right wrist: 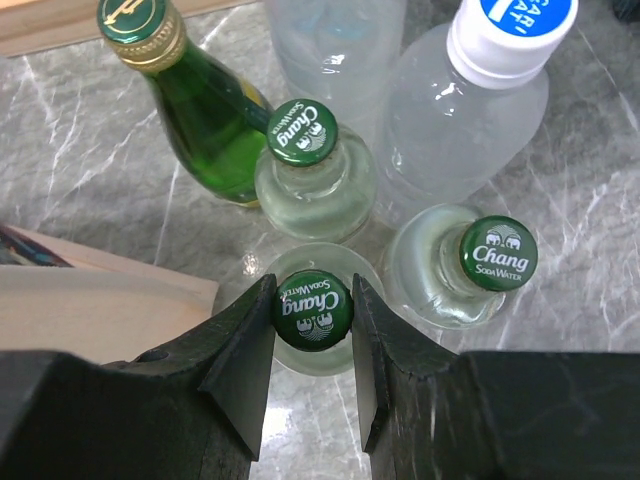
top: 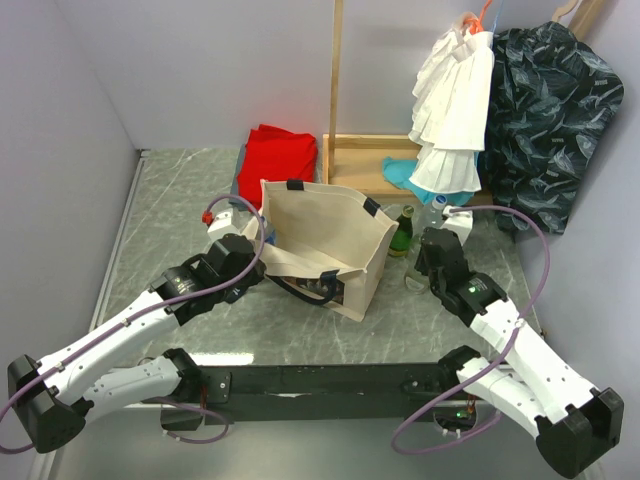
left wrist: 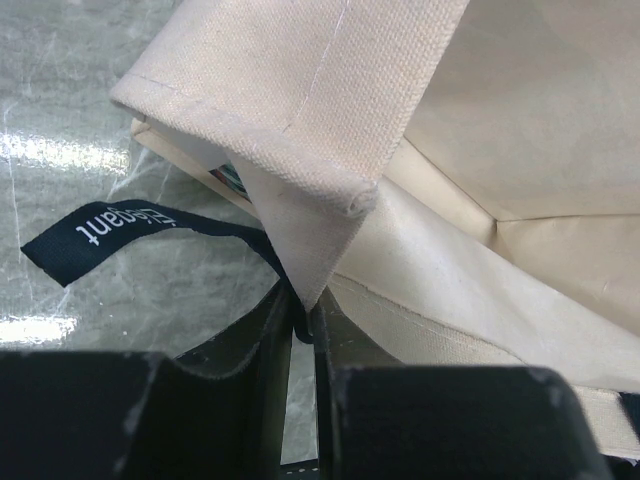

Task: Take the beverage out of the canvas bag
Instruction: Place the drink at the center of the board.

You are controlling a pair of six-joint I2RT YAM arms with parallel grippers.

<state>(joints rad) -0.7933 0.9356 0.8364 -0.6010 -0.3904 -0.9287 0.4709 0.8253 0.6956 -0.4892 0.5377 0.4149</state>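
Observation:
The beige canvas bag (top: 320,240) stands open mid-table, its navy handle (left wrist: 95,230) drooping at the front. My left gripper (top: 262,255) is at the bag's left corner, shut on a fold of its rim (left wrist: 300,90); the gripper's fingertips (left wrist: 303,320) pinch the cloth. My right gripper (top: 425,262) is just right of the bag, outside it. In the right wrist view the right gripper (right wrist: 313,320) is shut on the green cap of a clear soda water bottle (right wrist: 311,308), the beverage, which stands among other bottles on the marble top.
Around the held bottle stand two more green-capped soda bottles (right wrist: 305,135) (right wrist: 497,252), a green glass bottle (right wrist: 195,110) and a plastic water bottle (right wrist: 470,110). Behind the bag lie a red cloth (top: 278,160) and a wooden stand (top: 355,165); clothes (top: 455,110) hang at back right.

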